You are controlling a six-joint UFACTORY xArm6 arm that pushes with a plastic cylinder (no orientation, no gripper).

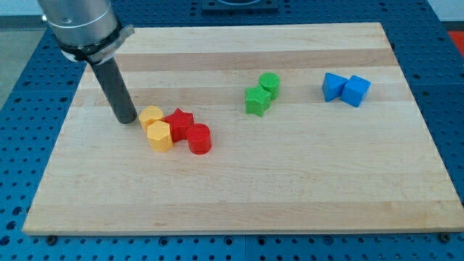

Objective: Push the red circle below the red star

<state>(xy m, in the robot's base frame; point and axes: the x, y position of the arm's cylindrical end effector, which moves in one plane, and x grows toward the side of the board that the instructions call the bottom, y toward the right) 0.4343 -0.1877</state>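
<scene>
The red circle (pixel 199 138) sits on the wooden board, touching the red star (pixel 178 121) at the star's lower right. The star is wedged against two yellow blocks: a yellow round-edged one (pixel 151 116) at its left and a yellow hexagon (pixel 159 135) at its lower left. My tip (pixel 127 119) rests on the board just left of the upper yellow block, close to it, with a small gap. The tip is about 100 px left of the red circle.
A green star (pixel 257 100) and a green circle (pixel 270 83) touch each other at the view's upper middle. Two blue blocks (pixel 333 86) (pixel 356 90) sit side by side at the upper right. The board's left edge (pixel 54 145) is near the tip.
</scene>
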